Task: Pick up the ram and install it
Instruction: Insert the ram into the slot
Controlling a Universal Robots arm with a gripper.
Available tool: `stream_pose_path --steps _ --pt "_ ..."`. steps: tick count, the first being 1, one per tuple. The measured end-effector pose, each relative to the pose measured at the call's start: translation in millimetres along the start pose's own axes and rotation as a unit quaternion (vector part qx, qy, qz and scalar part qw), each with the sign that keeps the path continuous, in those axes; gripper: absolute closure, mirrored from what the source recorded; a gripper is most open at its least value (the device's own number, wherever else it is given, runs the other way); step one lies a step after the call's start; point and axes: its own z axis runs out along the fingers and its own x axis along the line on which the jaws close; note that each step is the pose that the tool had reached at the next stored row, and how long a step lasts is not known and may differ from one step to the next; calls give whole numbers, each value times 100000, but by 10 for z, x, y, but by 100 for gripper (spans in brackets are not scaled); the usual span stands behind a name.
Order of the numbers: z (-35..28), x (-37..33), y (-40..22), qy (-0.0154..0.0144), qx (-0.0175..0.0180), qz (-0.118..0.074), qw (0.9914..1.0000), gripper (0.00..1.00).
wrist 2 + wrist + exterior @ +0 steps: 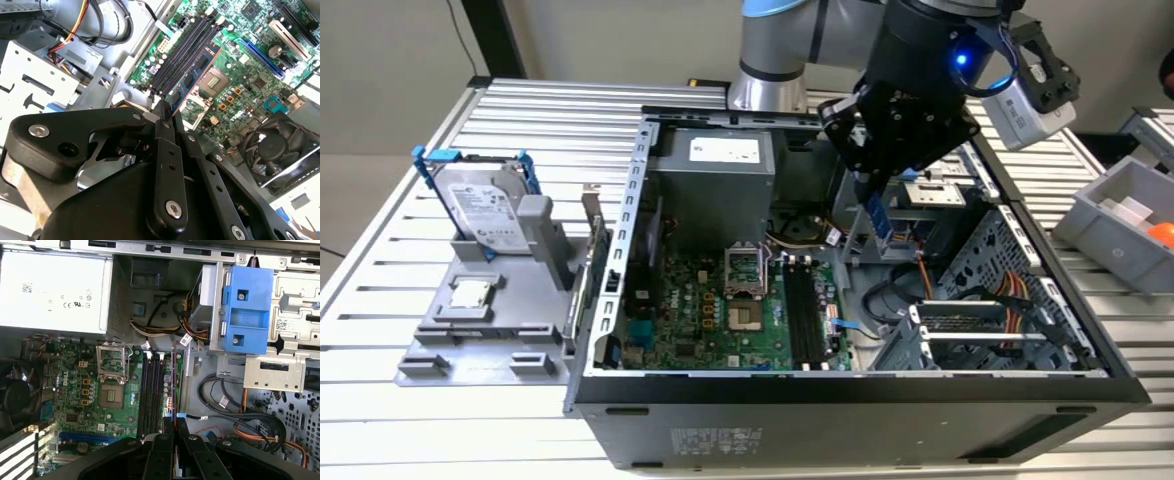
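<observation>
- My gripper (871,192): fingers (164,135) drawn in to a narrow gap and clamped on one end of the ram. It hangs high above the memory slots, over the open case.
- The ram (879,218): pinched flat between my fingers, free end pointing down towards the memory slots. It is clear of them and seated in none. In the first wrist view the ram (174,385) shows edge-on, parallel to the slots and just beside them, on the side away from the CPU socket.
- Memory slots (151,390): long black slots side by side on the green motherboard (694,320).
- CPU socket (111,390): silver-framed square, just beside the memory slots.
- Fan (277,145): black, beyond the CPU socket from the memory slots.
- Power supply (55,290): grey box, well apart from the memory slots, off one end of them.
- Blue drive bracket (247,310): on the ram's side of the memory slots, apart from them.
- Case (854,420): black, open-sided, walls enclosing the memory slots.
- Hard drive (487,210): silver, in a blue frame, upright on a grey stand (454,345) outside the case. It sits well apart from the memory slots, to the exterior view's left.
- Small silver chip (471,293): flat on that stand, likewise well apart from the memory slots.
</observation>
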Motion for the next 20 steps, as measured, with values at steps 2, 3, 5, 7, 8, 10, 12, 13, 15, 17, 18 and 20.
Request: stream_pose_path --steps 2,3,5,7,8,10,12,13,15,17,18,20 --pt "6 0 0 -6 -4 19 100000 100" --pt "8 0 0 -19 -5 30 100000 100" --pt "19 0 0 -28 -26 48 100000 100" --pt "21 0 -1 -34 -8 69 100000 100" --pt "26 0 -1 -40 -22 74 100000 100" --pt "30 0 -1 -37 48 78 100000 100" --pt "30 0 -1 -13 77 78 100000 100" --pt "30 0 -1 -1 79 81 100000 100" --pt "32 0 -1 5 80 84 100000 100" --pt "42 0 0 2 75 81 100000 100" --pt "48 -1 0 5 94 80 100000 100" --pt "61 -1 1 7 123 75 100000 100"
